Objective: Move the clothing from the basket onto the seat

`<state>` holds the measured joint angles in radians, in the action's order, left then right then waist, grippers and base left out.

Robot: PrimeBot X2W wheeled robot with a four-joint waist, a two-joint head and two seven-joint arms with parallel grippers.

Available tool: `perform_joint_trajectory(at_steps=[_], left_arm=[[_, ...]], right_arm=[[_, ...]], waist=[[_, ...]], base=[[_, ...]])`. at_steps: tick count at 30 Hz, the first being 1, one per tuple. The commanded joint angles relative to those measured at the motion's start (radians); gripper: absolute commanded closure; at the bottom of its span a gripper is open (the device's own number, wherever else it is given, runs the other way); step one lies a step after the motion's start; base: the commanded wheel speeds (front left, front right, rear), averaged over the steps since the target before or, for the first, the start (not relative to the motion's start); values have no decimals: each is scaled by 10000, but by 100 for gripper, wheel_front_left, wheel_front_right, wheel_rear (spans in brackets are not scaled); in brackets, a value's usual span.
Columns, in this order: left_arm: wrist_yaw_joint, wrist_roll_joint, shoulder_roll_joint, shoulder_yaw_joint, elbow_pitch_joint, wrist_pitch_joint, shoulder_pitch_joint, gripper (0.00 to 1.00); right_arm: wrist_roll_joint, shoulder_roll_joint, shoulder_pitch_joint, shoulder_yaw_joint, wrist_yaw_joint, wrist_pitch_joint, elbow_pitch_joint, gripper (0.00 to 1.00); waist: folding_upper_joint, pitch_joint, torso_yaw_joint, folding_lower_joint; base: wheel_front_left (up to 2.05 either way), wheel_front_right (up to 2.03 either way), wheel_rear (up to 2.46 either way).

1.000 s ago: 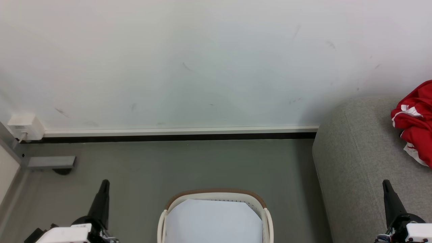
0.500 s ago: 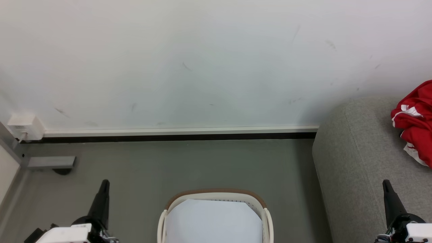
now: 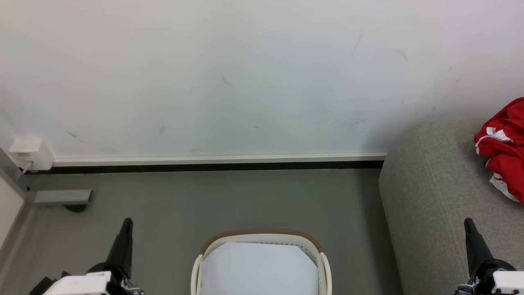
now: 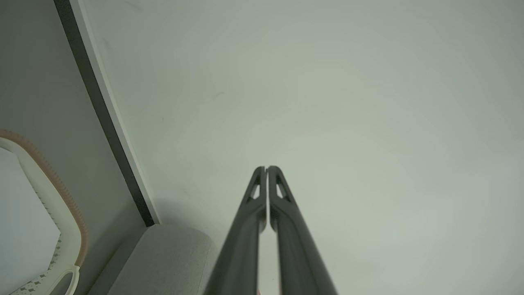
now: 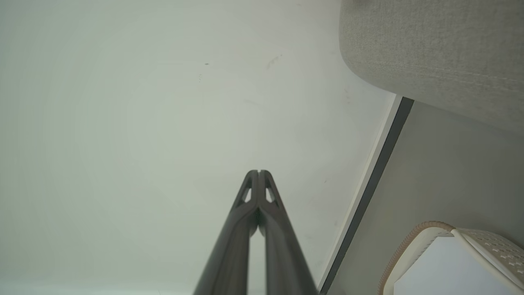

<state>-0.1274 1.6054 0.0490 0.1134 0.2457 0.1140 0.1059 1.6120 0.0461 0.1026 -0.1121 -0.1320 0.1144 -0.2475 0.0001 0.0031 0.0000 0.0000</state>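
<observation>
Red clothing [image 3: 504,147] with white trim lies bunched on the grey seat [image 3: 434,196] at the right edge of the head view. The white basket [image 3: 262,237] with a brown rim band stands on the floor at bottom centre, its plain white inside showing. My left gripper [image 3: 127,221] points up at lower left, beside the basket, and is shut with nothing in it [image 4: 266,168]. My right gripper [image 3: 467,221] rises at lower right over the seat's front, also shut and holding nothing [image 5: 258,171]. The basket [image 4: 61,192] [image 5: 413,237] and the seat [image 4: 163,262] [image 5: 434,53] also show in the wrist views.
A pale wall [image 3: 245,73] with a white and black skirting strip [image 3: 217,162] stands behind the grey floor [image 3: 229,200]. A white wall box [image 3: 29,153] and a grey bracket [image 3: 61,197] sit at the far left.
</observation>
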Motion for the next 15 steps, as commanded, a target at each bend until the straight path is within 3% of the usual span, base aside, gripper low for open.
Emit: perform_joint_trajectory(at_steps=[1, 15], left_arm=[[-64, 138, 22, 20, -3, 39, 79, 100], [-66, 138, 22, 20, -4, 38, 79, 100]], right_arm=[[22, 76, 129, -43, 25, 26, 51, 100], [22, 76, 130, -41, 25, 26, 51, 100]], waist=[[-1, 0, 0, 0], [-1, 0, 0, 0]], base=[[0, 0, 0], [0, 0, 0]])
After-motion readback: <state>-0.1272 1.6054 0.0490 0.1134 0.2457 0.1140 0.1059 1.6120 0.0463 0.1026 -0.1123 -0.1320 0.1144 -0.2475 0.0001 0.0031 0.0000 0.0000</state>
